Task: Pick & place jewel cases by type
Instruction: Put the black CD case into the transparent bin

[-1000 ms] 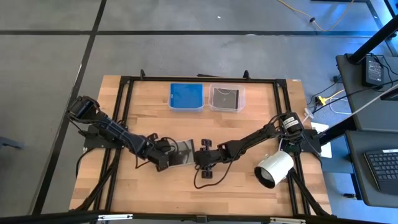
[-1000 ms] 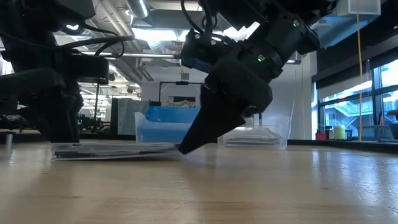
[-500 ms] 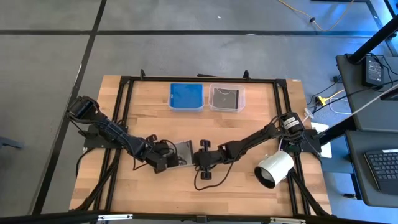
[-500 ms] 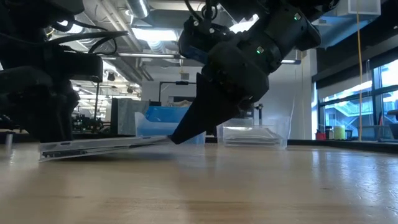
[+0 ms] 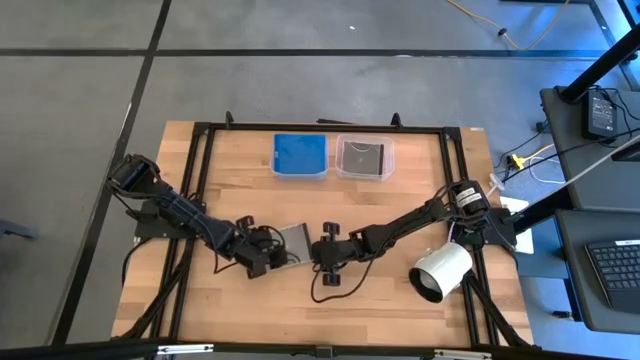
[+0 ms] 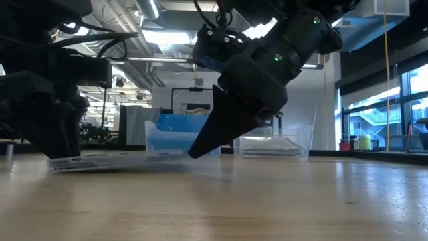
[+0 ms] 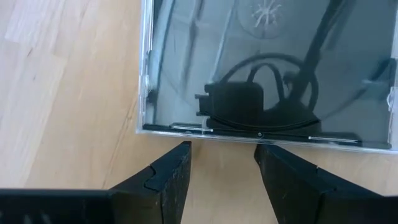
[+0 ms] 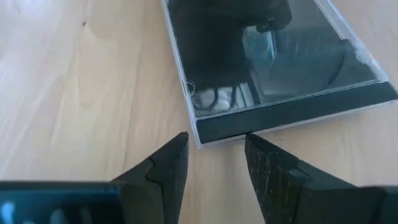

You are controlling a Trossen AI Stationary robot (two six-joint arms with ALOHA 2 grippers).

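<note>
case [image 5: 294, 240] — dark grey, flat on the worktop [image 5: 400, 300] mid-front, between both arms. left pincer [image 7: 221, 165] and right pincer [image 8: 214, 155] each stand part-open and empty at opposite edges. advice: bring one edge fully between the fingers before closing, then lift level toward the clear tub [image 5: 364, 157] — a corner grip may slip.
</note>
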